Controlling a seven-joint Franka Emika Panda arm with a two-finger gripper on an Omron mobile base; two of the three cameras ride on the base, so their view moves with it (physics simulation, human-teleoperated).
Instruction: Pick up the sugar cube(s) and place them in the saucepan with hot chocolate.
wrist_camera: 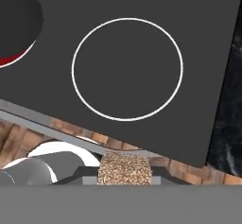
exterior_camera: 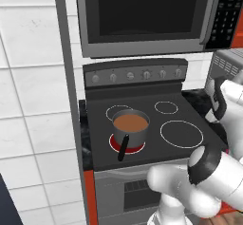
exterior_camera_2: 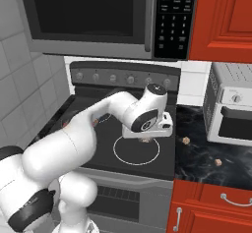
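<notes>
Sugar cube (wrist_camera: 125, 169), lower edge hidden

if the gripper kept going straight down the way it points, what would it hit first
Most likely the bare stovetop, around the front right burner ring. The gripper points down over that ring, shut on a sugar cube, so the cube would touch first. The saucepan sits off to the left, out of that line.
</notes>
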